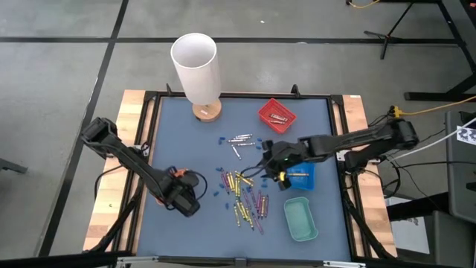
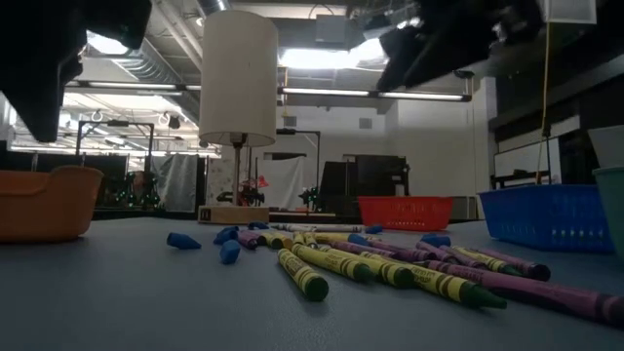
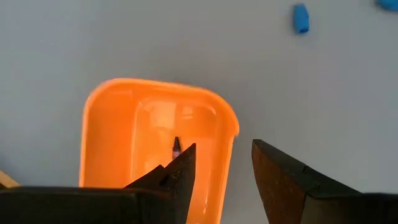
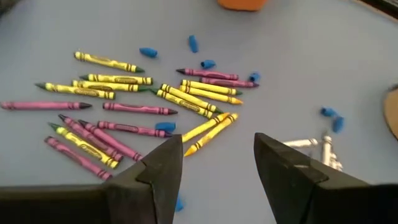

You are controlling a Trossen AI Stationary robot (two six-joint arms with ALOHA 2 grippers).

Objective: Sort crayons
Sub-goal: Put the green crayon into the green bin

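The right claw [image 1: 277,170] hangs with its fingers apart and empty, just above the edge of the crayons [image 1: 244,195], which lie scattered mid-desk [image 1: 186,141] beside the blue tray [image 1: 305,177]. The left claw [image 1: 186,199], also spread and empty, hovers over the orange tray [image 3: 112,124], well apart from the crayons; one crayon [image 3: 176,145] lies in that tray

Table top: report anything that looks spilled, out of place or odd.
The crayons lie loose in a scattered heap mid-table, pointing every way, with small blue bits strewn among them. A lamp stands at the far edge, odd for a sorting table. The trays sit upright; nothing looks damaged.
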